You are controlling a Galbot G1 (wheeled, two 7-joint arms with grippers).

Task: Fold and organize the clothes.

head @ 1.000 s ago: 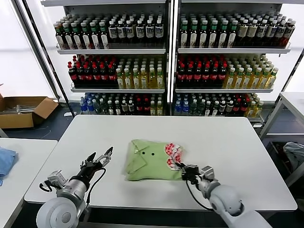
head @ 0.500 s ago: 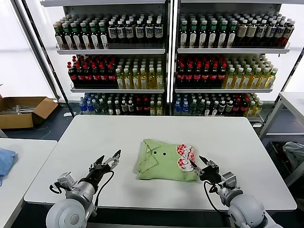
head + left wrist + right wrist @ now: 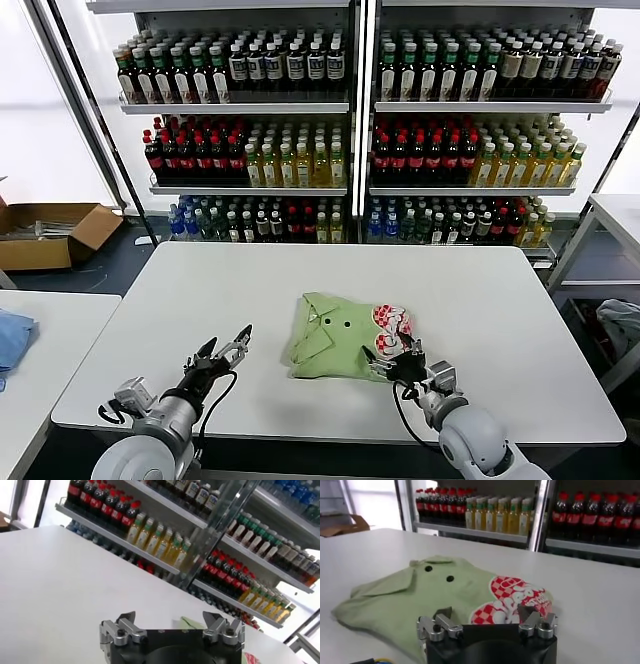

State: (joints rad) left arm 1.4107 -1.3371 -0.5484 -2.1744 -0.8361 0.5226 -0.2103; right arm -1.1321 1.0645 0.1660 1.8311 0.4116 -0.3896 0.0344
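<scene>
- The polo shirt lay as a compact, roughly rectangular bundle on the white bench, a little right of centre and towards the near edge; I judged the folding itself essentially done.
- Its collar and two small dark buttons faced up on the left part of the bundle, and the red-and-white printed graphic showed on the right part.
- My right hand sat at the near right corner of the bundle, just beside the graphic; in the right wrist view its fingers stood apart with nothing between them, so I read it as released. Whether a fingertip touched the cloth, I could not tell.
- My left hand hovered over bare bench well to the left of the shirt, fingers spread and empty, apparently waiting.
- Remaining work, as I judged it: the near and left edges looked slightly uneven in the right wrist view, so a last tidying or a final placing of the bundle may have been left; no bin or target spot was visible to confirm where "organized" would end.
- A blue cloth lay on a separate bench at far left, apart from this work.
</scene>
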